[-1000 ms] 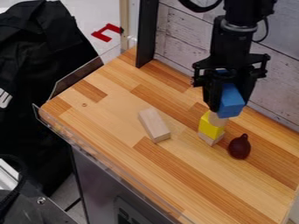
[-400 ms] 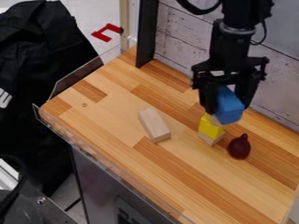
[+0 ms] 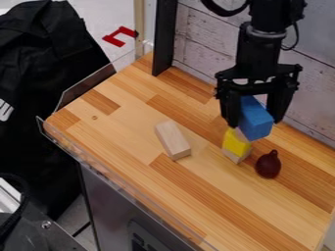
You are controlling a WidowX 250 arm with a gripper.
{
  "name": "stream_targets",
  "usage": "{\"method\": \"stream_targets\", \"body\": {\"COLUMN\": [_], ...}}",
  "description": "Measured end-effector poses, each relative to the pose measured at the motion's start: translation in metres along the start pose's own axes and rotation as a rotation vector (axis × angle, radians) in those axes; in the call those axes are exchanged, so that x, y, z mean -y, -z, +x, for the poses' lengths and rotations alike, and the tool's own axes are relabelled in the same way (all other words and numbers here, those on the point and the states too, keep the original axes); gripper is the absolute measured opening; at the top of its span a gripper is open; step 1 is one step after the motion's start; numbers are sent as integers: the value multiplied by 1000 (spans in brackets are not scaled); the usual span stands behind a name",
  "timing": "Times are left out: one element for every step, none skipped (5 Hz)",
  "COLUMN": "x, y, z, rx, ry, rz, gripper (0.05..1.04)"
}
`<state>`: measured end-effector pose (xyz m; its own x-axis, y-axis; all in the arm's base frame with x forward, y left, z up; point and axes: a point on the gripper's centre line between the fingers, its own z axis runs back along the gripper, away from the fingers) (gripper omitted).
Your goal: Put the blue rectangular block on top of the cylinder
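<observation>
Striped wooden counter (image 3: 124,122) forms the surface. Left of the one yellow block (image 3: 235,143) lies one loose pale block (image 3: 173,140); another (image 3: 236,156), partly hidden, sits under the yellow one. Above the yellow block, one blue block (image 3: 258,128) mostly hides one cylinder (image 3: 241,135) beneath it, between the wide-spread fingers of one gripper (image 3: 254,124). One dark red toy (image 3: 268,165) sits just right of the yellow block.

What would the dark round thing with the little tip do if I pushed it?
The dark round thing would probably roll or rock, since its fat end is rounded. It may curve instead of going straight, because it narrows to a little tip. Its smooth-looking outside might feel slippery.
</observation>
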<state>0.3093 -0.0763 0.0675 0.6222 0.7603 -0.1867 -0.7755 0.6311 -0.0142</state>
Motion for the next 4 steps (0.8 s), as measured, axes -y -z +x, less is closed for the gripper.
{"method": "stream_targets", "body": {"x": [0,0,-7,-27], "y": [-4,-34,-48,-54], "z": [1,4,7,6], "rx": [8,67,87,105], "ry": [8,19,0,23], "rz": [-8,-75,-124,-104], "gripper": [1000,999,1000,1000]}}
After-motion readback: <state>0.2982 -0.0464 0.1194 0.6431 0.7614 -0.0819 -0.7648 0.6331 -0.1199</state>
